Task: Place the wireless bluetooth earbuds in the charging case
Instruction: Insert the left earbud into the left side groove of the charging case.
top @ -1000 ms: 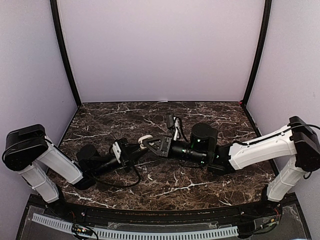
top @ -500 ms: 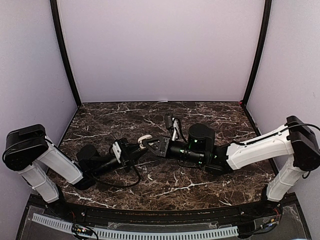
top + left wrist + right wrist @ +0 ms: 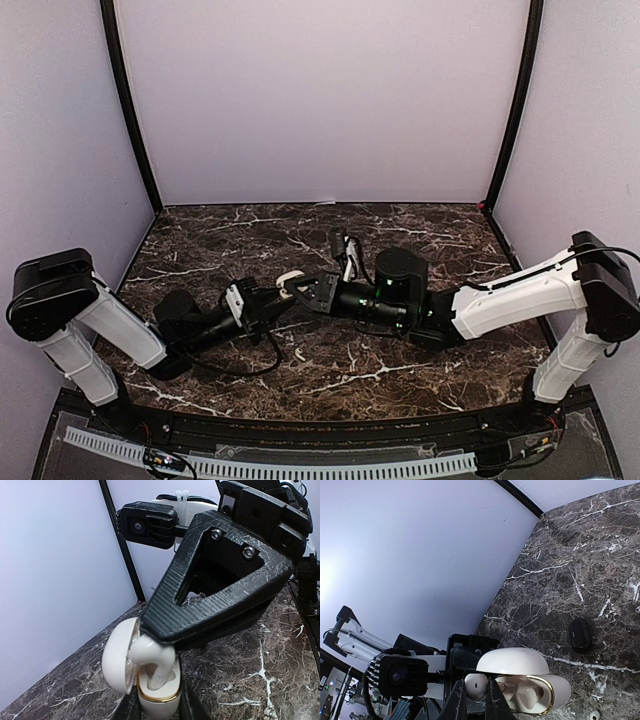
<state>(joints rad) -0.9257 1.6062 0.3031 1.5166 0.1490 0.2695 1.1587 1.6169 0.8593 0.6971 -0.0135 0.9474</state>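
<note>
Earbud [image 3: 475,685]: pinched by right tool [image 3: 476,699], stem at socket.
Charging case [image 3: 170,680]: clamped in left tool [image 3: 159,712], lid at 9 o'clock, steadying insertion.

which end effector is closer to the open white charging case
Left. The left end effector is clamped on the base of the charging case. The right end effector is at the case's open mouth, pinching a white earbud that sits partly inside.
</note>
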